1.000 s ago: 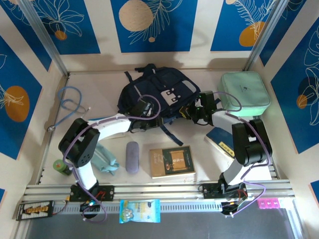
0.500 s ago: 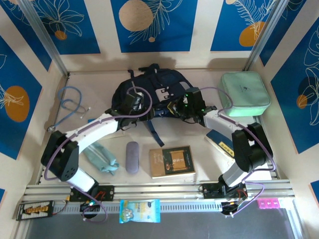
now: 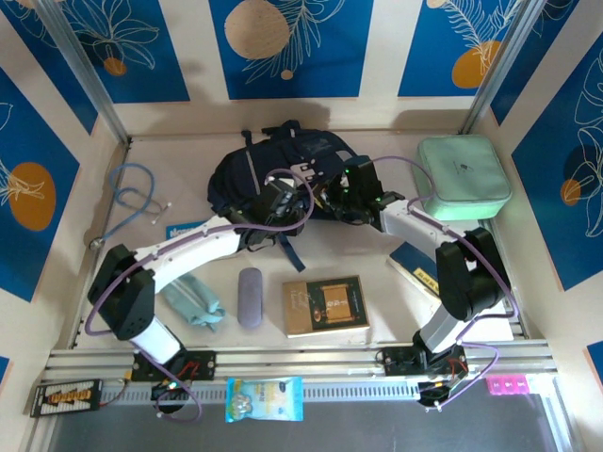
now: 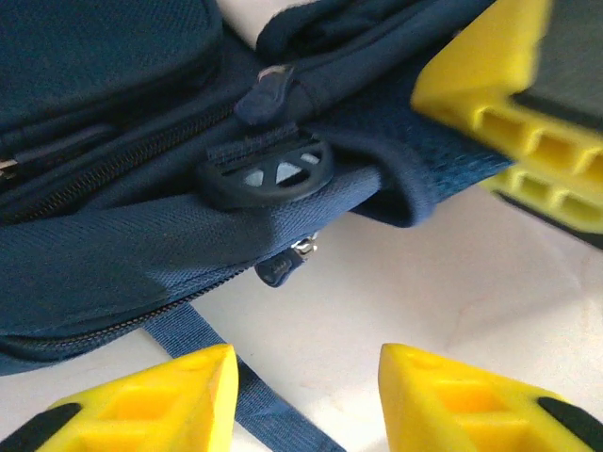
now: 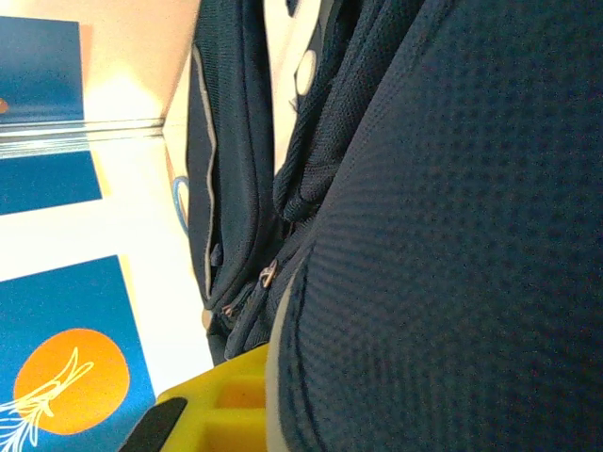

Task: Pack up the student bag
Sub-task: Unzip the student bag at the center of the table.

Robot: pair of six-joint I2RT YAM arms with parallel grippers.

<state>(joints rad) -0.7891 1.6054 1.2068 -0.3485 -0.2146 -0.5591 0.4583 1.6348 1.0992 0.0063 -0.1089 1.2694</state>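
The student bag (image 3: pixel 247 172), dark navy with a grey buckle patch, lies at the back middle of the table. My left gripper (image 3: pixel 279 201) sits at its front edge. In the left wrist view the gripper (image 4: pixel 306 377) is open over bare table, a navy strap (image 4: pixel 193 353) beside its left finger, with a zip pull (image 4: pixel 279 270) and a round black buckle (image 4: pixel 268 175) just ahead. My right gripper (image 3: pixel 339 195) is at the bag's right edge, shut on the fabric. In the right wrist view the navy mesh fabric (image 5: pixel 452 235) drapes over one yellow finger (image 5: pixel 221 405).
A mint green zip case (image 3: pixel 464 177) stands at the back right. A brown book (image 3: pixel 326 304), a purple case (image 3: pixel 250 297) and a light blue pouch (image 3: pixel 193 301) lie in front. A blue cable (image 3: pixel 132 196) is at the left, a blue book (image 3: pixel 413 258) at the right.
The bag has shifted back and bunched up as the right gripper pulled its edge leftward. My left gripper swung out, then moved right along the bag's front edge, its jaws widening then narrowing.
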